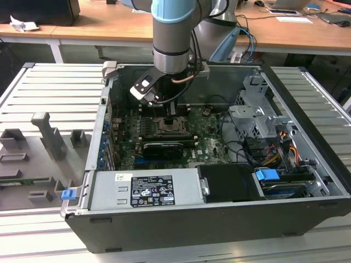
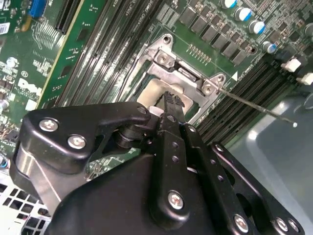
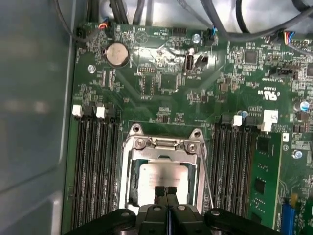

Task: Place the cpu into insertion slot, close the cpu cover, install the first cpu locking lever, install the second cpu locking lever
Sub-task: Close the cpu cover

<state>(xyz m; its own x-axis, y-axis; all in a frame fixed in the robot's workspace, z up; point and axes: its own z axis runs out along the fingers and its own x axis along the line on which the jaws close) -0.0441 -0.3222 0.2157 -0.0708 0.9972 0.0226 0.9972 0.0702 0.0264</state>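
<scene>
Although the cpu [image 3: 164, 174] lies flat in its socket on the motherboard [image 3: 166, 83], the task is judged only about half complete.

Step one reads as done. The chip's dull metal top shows squarely through the window of the cpu cover [image 3: 133, 171], and the gripper [image 3: 166, 192] carries nothing.

Step two also appears done, since the cover frame lies down around the chip rather than standing up on its hinge (its near edge is hidden behind the fingers, so full seating cannot be confirmed).

The gripper's two fingertips are clenched together, empty, and sit on or just above the near edge of the chip. Contact cannot be told.

At least one lever step appears outstanding. One locking lever [image 2: 254, 106], a thin wire rod, angles away from the socket corner over the memory slots [image 2: 230, 125] and is not tucked under a catch. The state of the other lever cannot be told.

In the exterior view, the socket sits inside the computer case [image 1: 164, 227] toward its far wall, on the exterior view's left of the drive cage [image 1: 252, 118].
</scene>
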